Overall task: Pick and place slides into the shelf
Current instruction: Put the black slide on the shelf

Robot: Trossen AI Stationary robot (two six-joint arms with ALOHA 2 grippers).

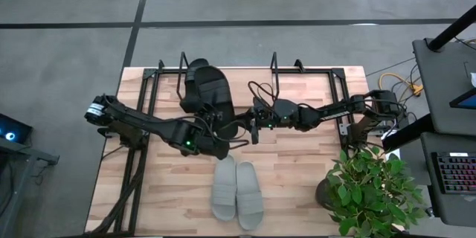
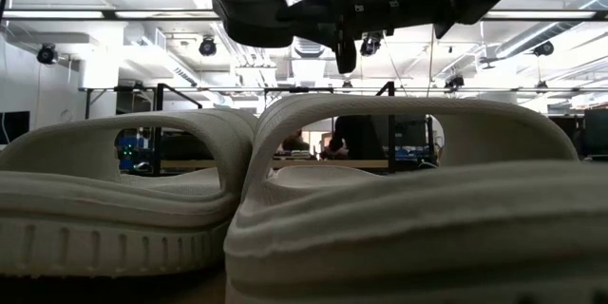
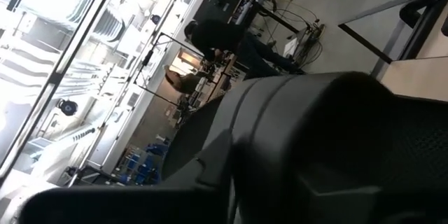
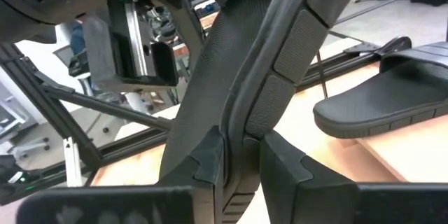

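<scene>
One black slide hangs in the air between my two grippers; in the low view this black slide is high above the table. My right gripper reaches in from the table's right and is shut on it. My left gripper comes from the left and is also at it. The second black slide lies sole-down on the shelf, toward its left half. The grey pair lies side by side on the tabletop near its front edge and fills the low view as the grey pair. My left gripper seems shut on the black slide, which fills its wrist view; the slide itself hides the place of contact, so the part cannot be told. My right gripper pinches the slide's textured sole edge between its two fingers. It comes level from the table's right. The slide is lifted clear and is held tilted.
The shelf's black wire frame with upright loops spans the far half of the table. A potted plant stands at the near right corner. Bare wood lies right of the shelved slide.
</scene>
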